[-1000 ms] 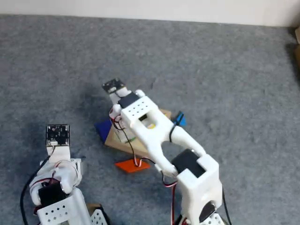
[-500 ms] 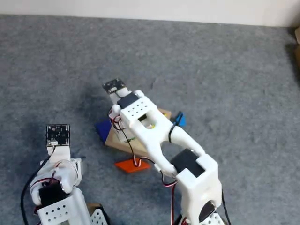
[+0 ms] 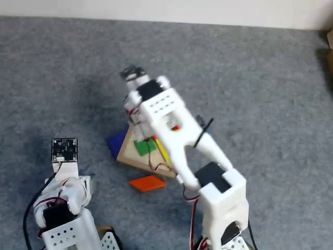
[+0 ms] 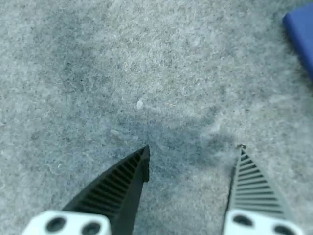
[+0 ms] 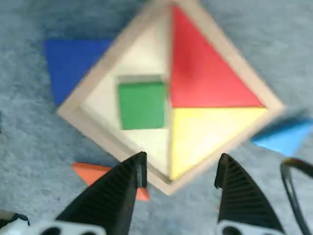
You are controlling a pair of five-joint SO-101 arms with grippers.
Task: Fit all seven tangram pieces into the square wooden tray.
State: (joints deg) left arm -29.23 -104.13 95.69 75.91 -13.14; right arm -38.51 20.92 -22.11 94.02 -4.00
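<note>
Three seated: red piece [image 5: 205, 73], yellow piece [image 5: 205, 132], green piece [image 5: 142, 104] inside the tray [image 5: 142, 51], middle of the worktop [image 3: 260, 62]
Outside: blue triangle [image 5: 73, 61] against its rim; orange piece [image 5: 95, 171], light-blue piece [image 5: 283, 134] just beside
Right claw [image 5: 182, 156]: apart above the tray; we judge it free to fetch
Left claw [image 4: 193, 148]: apart over bare worktop

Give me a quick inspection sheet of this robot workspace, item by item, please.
Surface: grey carpet, flat.
Job's things: wooden tray holds a green square, red triangle and yellow triangle; dark blue triangle, orange piece and light blue piece lie outside it.
Clutter: nothing seen.
Grippers: left gripper open over bare carpet; right gripper open above the tray.
Cables: thin wires hang along the right arm.
Surroundings: pale wall behind the carpet.
</note>
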